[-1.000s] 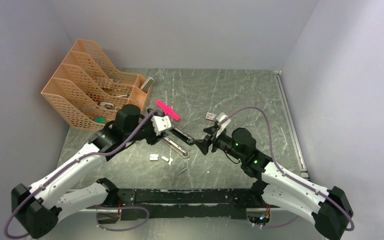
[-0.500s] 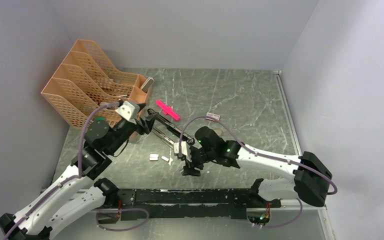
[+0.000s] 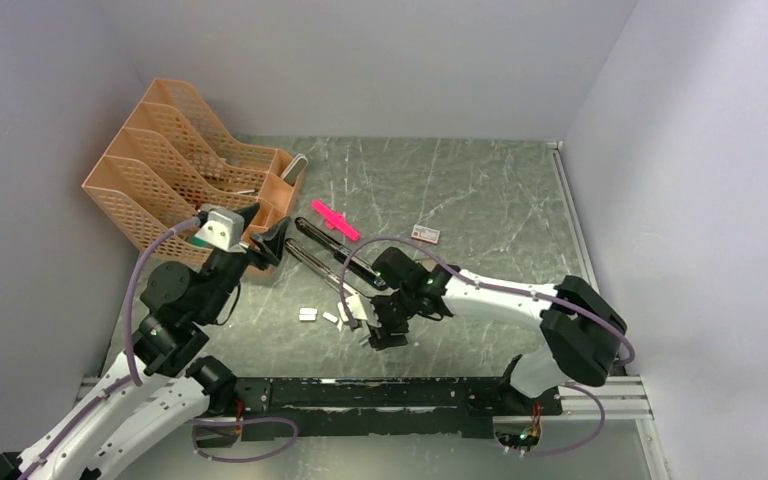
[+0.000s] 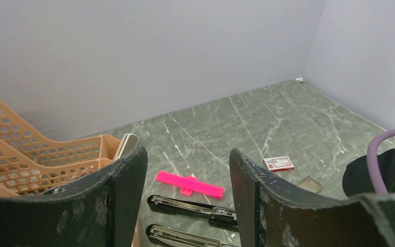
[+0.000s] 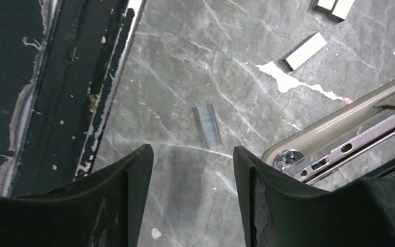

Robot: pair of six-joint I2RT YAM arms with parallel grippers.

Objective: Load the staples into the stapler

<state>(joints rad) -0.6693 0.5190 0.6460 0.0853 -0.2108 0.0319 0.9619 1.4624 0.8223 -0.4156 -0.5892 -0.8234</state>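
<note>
The right jaws stand apart with nothing between them. In the right wrist view the two dark fingers (image 5: 128, 200) frame bare bench (image 5: 185, 62), and a short grey strip of staples (image 5: 208, 126) lies flat just beyond the gap, touching neither finger. Just to the right of that gap is the rounded silver end of the stapler (image 5: 334, 128), its slotted rail facing up. Three paler strips (image 5: 303, 51) lie farther out, near a white scuff on the stone. On the other side runs the black mounting rail (image 5: 46, 77) at the near edge of the bench.

The left jaws are also released and empty, raised above the bench beside the orange file rack (image 4: 25, 154). Past its fingers (image 4: 118, 206), the left wrist view shows the two spread halves of the stapler (image 4: 190, 206) and, just behind them, a bright pink plastic piece (image 4: 189, 185). A small white box with red print (image 4: 279, 163) lies well off to the right.

From above, the stapler (image 3: 318, 236) lies opened out near the middle of the bench (image 3: 480, 190), between the two arms. The pink piece (image 3: 336, 221) lies just beside its far side, and loose strips (image 3: 308, 314) lie on its near side. The box (image 3: 425, 234) sits apart to the right.
</note>
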